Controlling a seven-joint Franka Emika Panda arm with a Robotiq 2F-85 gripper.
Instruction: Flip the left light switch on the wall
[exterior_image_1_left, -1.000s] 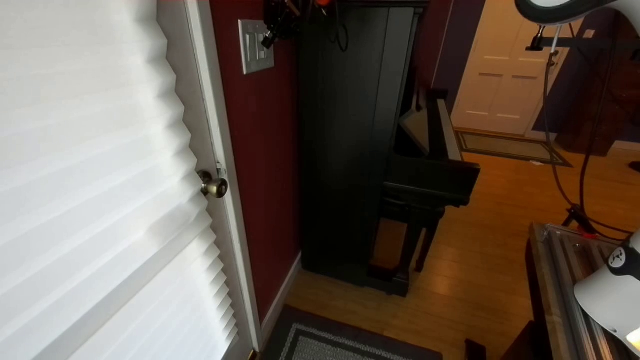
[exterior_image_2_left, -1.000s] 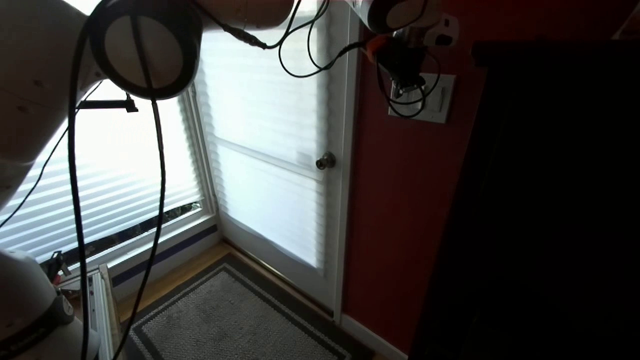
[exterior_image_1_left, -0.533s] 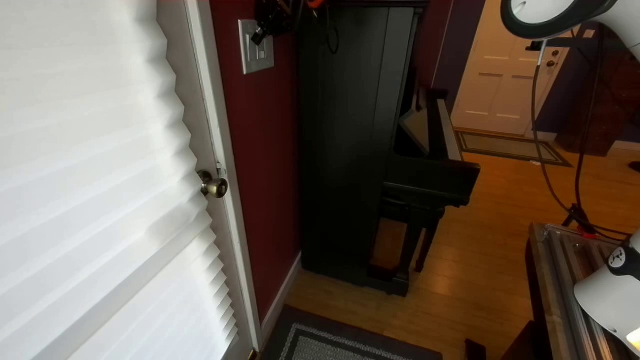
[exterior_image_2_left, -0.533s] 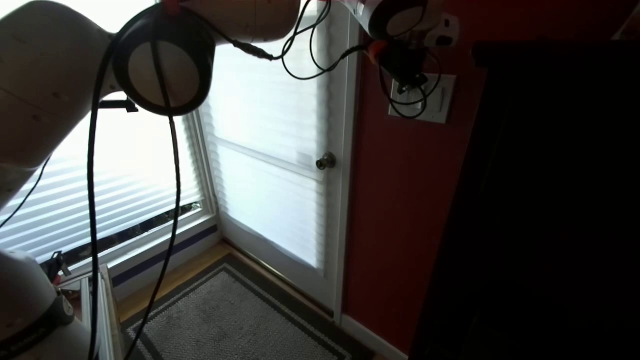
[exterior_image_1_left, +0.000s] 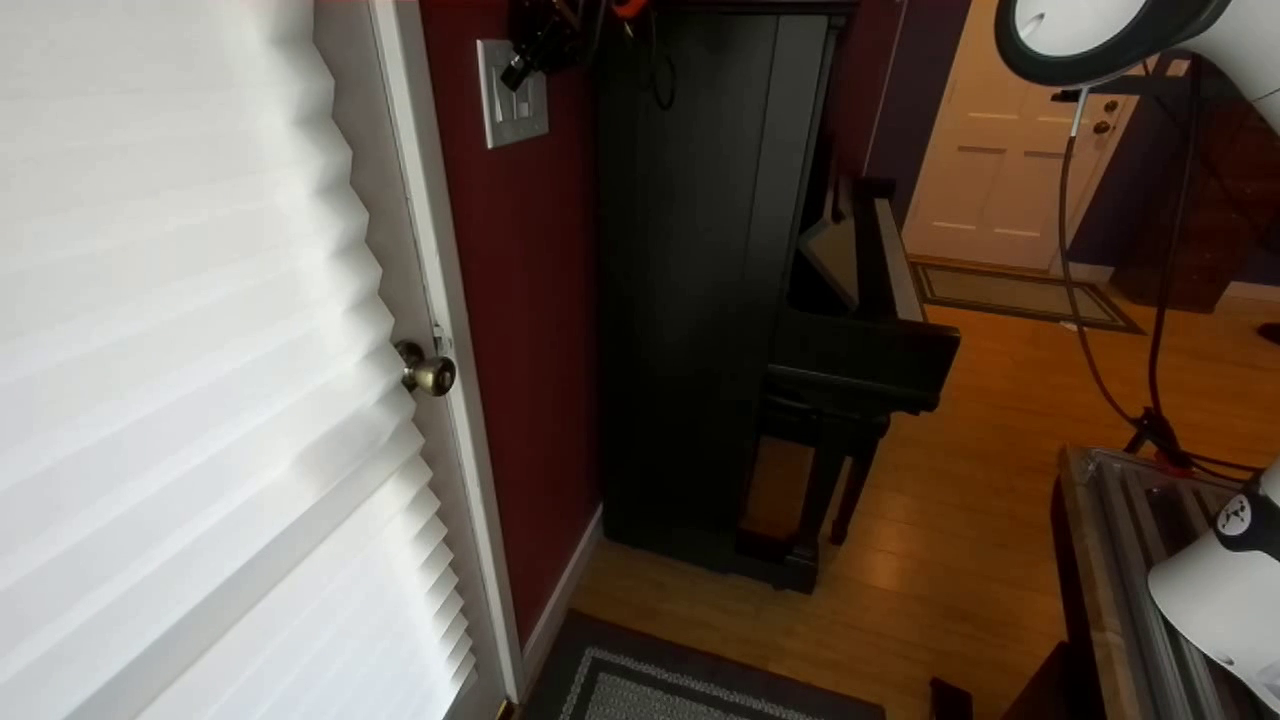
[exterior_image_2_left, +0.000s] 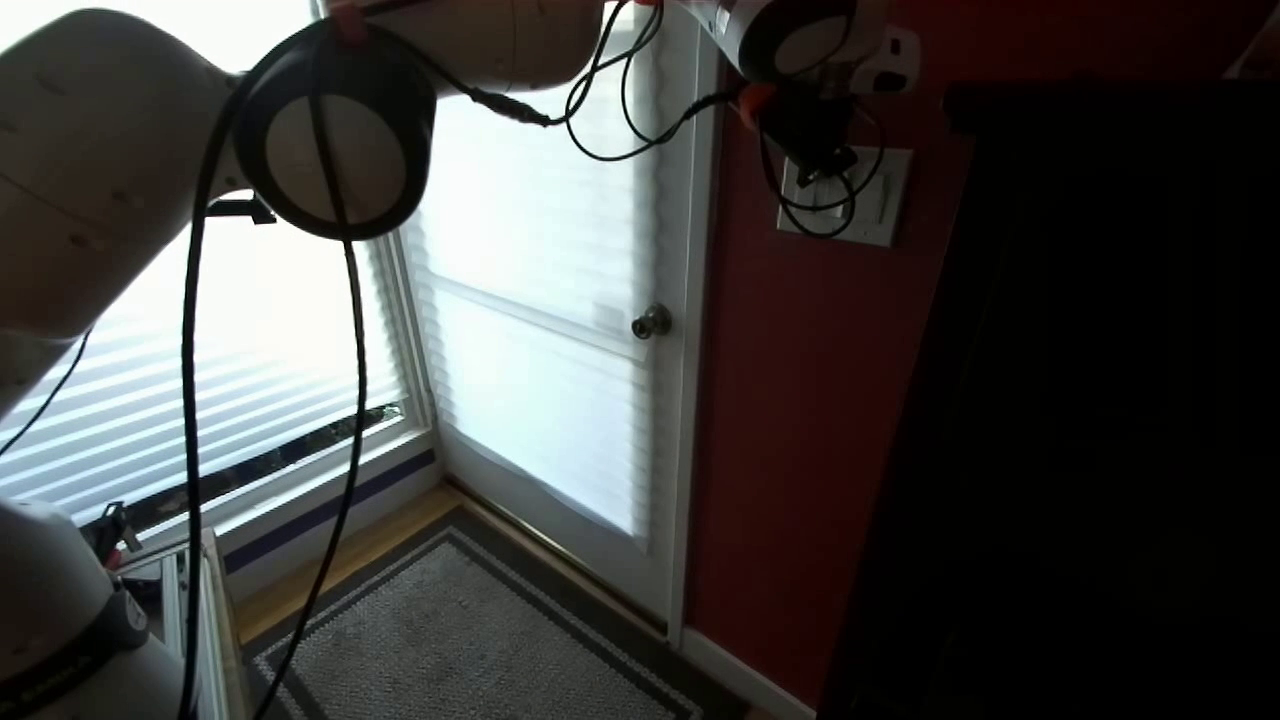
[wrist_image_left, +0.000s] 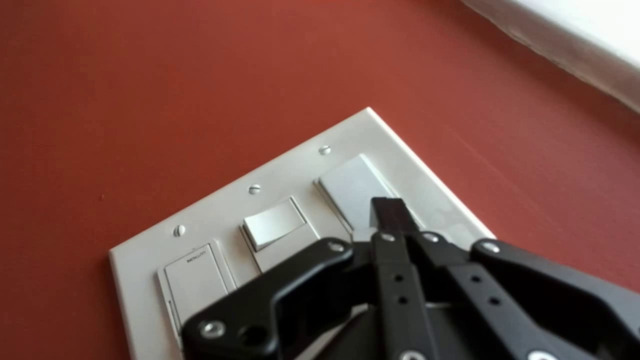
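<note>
The white switch plate is on the dark red wall, and it shows in both exterior views. The wrist view looks turned round, so the left light switch is the plate's right-hand pale paddle there, closest to the door trim. My gripper is shut and empty, its black fingertips over this paddle and hiding its lower part. Whether they touch it cannot be told. In both exterior views the gripper is in front of the plate.
A small rocker and a dimmer share the plate. The door with white pleated blind and brass knob stands beside the wall. A tall black piano is on the other side. Cables hang near the gripper.
The gripper tip has shifted slightly across the plate, leftward in an exterior view, mostly in the first half second. The arm's elbow has moved down and towards the wall. The gripper remains shut.
</note>
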